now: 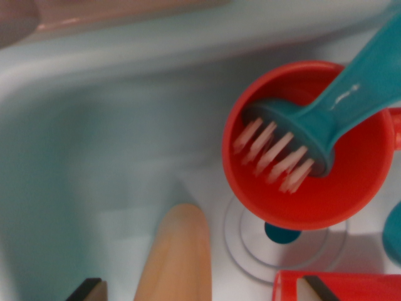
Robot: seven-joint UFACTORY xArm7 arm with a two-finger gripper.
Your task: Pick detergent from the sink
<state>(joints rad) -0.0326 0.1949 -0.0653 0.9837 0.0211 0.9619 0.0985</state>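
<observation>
The wrist view looks down into a pale blue sink [94, 144] whose curved wall sweeps across the top and the wrist view's left. A red cup [313, 188] serves as the landmark: it sits on the sink floor toward the wrist view's right, its open mouth facing the camera. A teal brush [326, 119] rests in it, head down inside the cup with pale pink bristles [272, 155] fanned toward the cup's inner wall, and its handle running up and out past the cup's rim toward the upper corner on the wrist view's right. Just below the cup, ringed grooves mark the drain [276, 248], with a small teal piece [282, 233] showing at its centre under the cup's edge.

Below the cup and toward the wrist view's left, a peach-coloured rounded object [178, 257] rises from the bottom edge; this appears to be the detergent, though blur hides any label. A red flat-edged thing [338, 285] lies directly below the cup at the bottom edge.

Two dark fingertips [84, 290] of the gripper [203, 290] show at the bottom edge, set wide apart on either side of the peach object, with nothing clamped between them.
</observation>
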